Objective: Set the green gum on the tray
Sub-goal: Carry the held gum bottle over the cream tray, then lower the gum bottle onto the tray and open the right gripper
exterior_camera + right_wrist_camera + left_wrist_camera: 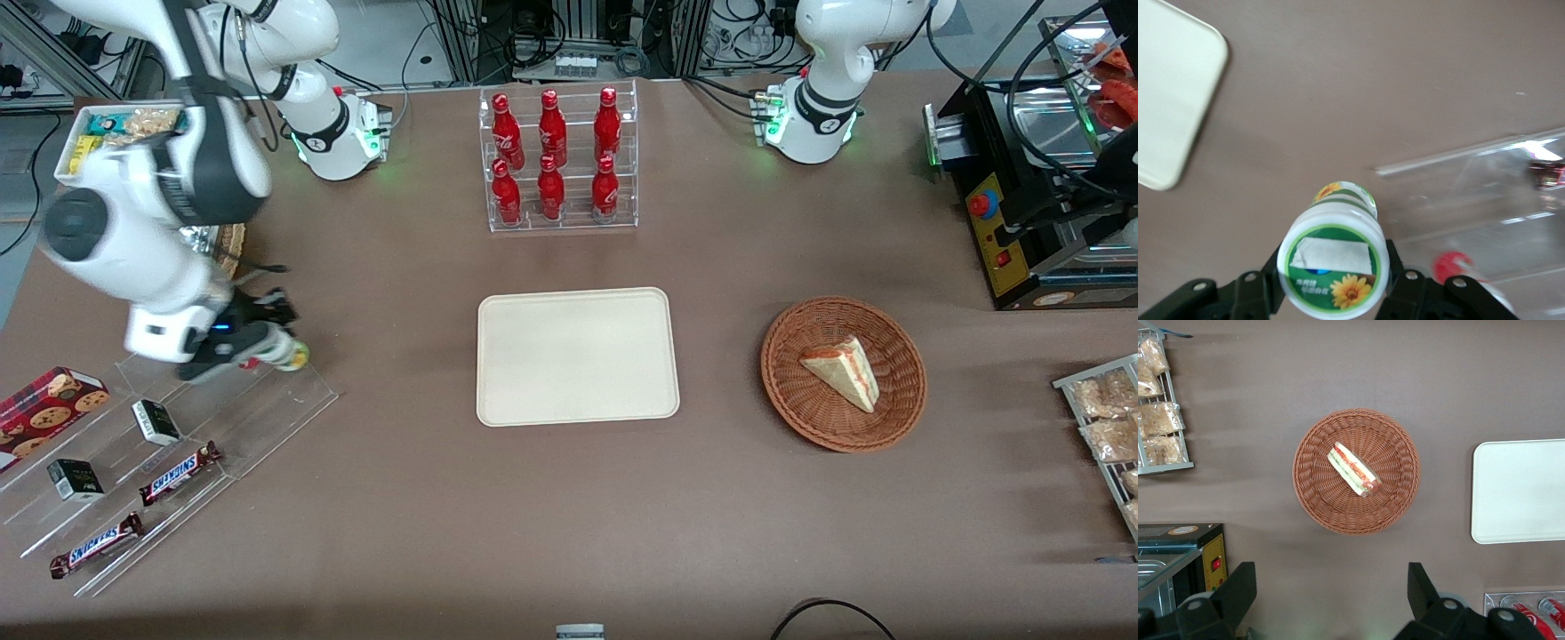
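My right gripper [276,348] is shut on the green gum [1335,260], a small white canister with a green-rimmed lid and a sunflower label. It also shows in the front view [289,355], held high above the clear acrylic snack rack [267,404], at its end nearest the tray. The black fingers [1401,280] press the canister from both sides. The cream-beige tray [576,356] lies flat at the table's middle, well apart from the gripper, with nothing on it; its corner shows in the right wrist view [1178,100].
The rack holds Snickers bars [178,473], small dark boxes [156,422] and a cookie box [49,402]. A red-lidded canister [1451,267] sits by the gripper. Red bottles [553,156] stand in a clear stand. A wicker basket [898,391] holds a sandwich [843,370].
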